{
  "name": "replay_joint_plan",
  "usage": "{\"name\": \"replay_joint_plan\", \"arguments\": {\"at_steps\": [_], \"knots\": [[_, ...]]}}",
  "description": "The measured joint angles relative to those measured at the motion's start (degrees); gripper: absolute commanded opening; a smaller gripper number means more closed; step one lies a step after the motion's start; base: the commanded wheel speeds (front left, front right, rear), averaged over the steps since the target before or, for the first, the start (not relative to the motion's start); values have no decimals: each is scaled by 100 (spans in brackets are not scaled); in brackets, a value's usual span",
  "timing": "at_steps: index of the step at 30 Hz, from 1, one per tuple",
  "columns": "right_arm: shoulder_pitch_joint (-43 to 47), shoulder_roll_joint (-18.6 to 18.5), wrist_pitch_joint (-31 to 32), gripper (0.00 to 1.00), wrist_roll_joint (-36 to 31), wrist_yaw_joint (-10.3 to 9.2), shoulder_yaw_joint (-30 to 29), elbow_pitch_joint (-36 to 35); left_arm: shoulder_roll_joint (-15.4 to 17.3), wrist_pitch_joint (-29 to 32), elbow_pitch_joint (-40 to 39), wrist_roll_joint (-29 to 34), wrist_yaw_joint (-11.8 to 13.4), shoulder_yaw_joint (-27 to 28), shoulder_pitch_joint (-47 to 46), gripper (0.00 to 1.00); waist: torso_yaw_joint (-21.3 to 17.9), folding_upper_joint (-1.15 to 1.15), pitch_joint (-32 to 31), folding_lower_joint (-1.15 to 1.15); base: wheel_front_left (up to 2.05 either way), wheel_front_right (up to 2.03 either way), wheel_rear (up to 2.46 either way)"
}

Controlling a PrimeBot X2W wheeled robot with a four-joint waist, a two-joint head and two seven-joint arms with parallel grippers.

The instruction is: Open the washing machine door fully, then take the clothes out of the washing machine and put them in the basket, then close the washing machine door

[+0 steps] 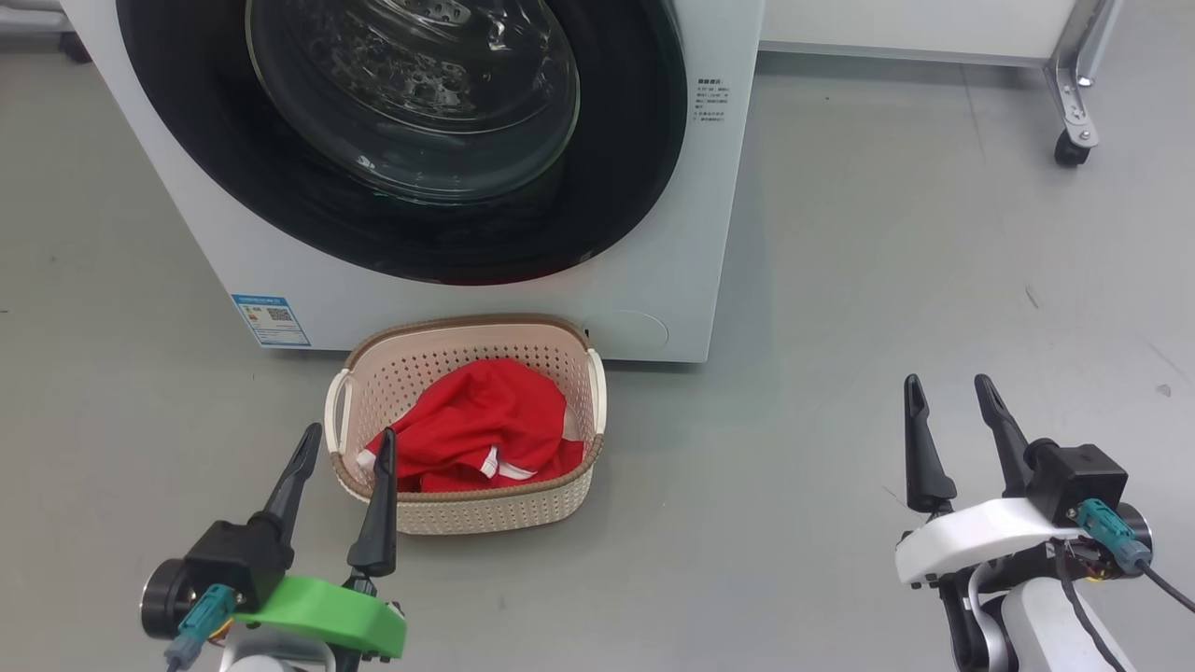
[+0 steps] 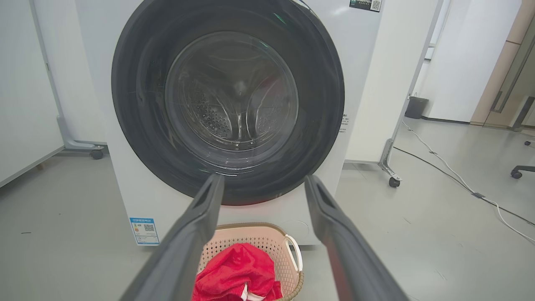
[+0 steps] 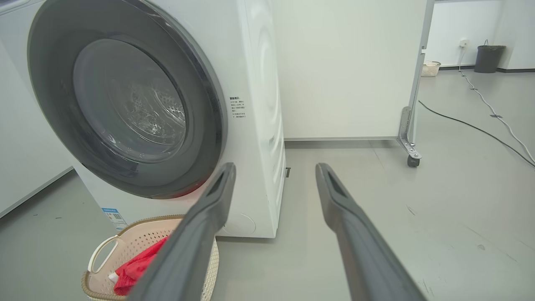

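In the head view the washing machine door [image 1: 616, 168] sits flush in the front of the washing machine [image 1: 728, 233], and whether it is latched you cannot tell from here; if it is only resting shut, it could swing out over the basket [image 1: 467, 322] standing just in front of it. The left gripper [image 1: 350, 432] hovers beside the basket's near left corner, fingers spread wide and holding nothing, so a careless forward move could knock the basket or snag the clothes [image 1: 485, 420]. The right gripper [image 1: 948, 381] hangs well apart over bare floor, equally wide open and empty. In the left wrist view you look between the parted fingers at the door's glass, through which the steel drum [image 2: 217, 121] shows no red fabric. Below it, the basket holds the bunched red garment, white trim near the front. In the right wrist view the basket is at the lower left with the red cloth heaped inside against its wall, none hanging over the rim. A cable [image 3: 480, 129] trails across the floor to the right, a hazard if you roll that way.
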Motion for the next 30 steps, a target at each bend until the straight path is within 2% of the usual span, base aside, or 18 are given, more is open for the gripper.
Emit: {"name": "replay_joint_plan", "arguments": {"at_steps": [18, 23, 30], "knots": [[148, 8, 0, 100, -41, 10, -49, -142, 4, 0, 98, -5, 11, -73, 57, 100, 44, 0, 61, 0, 0, 0, 0], [156, 16, 0, 100, -48, 43, -48, -145, 12, 1, 208, -347, -15, -151, 74, 100, 48, 0, 61, 0, 0, 0, 0], [159, 23, 0, 100, -52, 51, -51, -159, 13, 1, 204, -425, -54, -98, 74, 100, 52, 0, 83, 0, 0, 0, 0]]}}
